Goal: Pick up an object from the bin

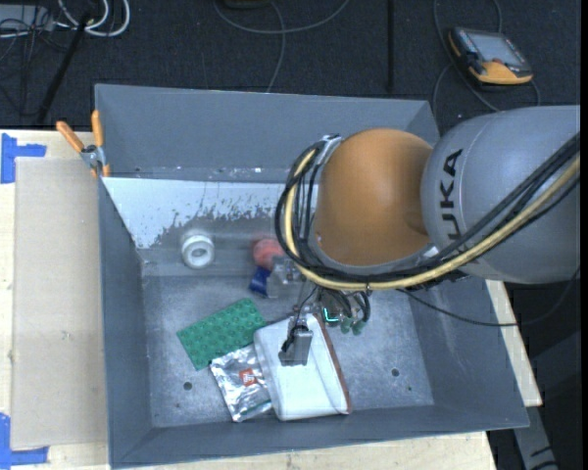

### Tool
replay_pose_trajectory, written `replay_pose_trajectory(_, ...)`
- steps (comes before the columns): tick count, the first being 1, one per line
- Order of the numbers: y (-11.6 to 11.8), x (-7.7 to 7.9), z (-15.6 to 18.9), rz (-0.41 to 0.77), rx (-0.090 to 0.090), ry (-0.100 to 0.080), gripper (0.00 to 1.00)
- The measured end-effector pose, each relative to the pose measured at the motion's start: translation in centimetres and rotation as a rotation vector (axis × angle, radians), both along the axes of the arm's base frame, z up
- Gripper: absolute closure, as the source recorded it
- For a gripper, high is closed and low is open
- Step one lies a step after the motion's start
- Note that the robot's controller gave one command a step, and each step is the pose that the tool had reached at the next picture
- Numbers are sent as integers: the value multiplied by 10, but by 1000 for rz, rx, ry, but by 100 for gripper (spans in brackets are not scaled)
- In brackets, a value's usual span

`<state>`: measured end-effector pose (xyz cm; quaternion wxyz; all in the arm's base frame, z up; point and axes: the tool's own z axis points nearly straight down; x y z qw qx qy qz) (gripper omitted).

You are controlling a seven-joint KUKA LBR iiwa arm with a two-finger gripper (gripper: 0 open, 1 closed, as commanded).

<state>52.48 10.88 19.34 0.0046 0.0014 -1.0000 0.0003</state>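
Observation:
My gripper reaches down below the orange wrist cover and sits over the top left corner of a white flat box with a brown edge, at the bin's front middle. Whether it touches the box I cannot tell. A crinkled silver foil packet lies against the box's left side. A green studded plate lies flat just left of the gripper. A small blue piece and a pink-red ball lie behind it, near the back wall.
A white roll of tape stands at the back left of the bin floor. The arm and its orange cover hide the bin's right back part. Bare floor shows at the front right and far left.

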Motion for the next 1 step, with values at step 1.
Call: replay_pose_trajectory(1,26,49,-127,275,3,-5,0)
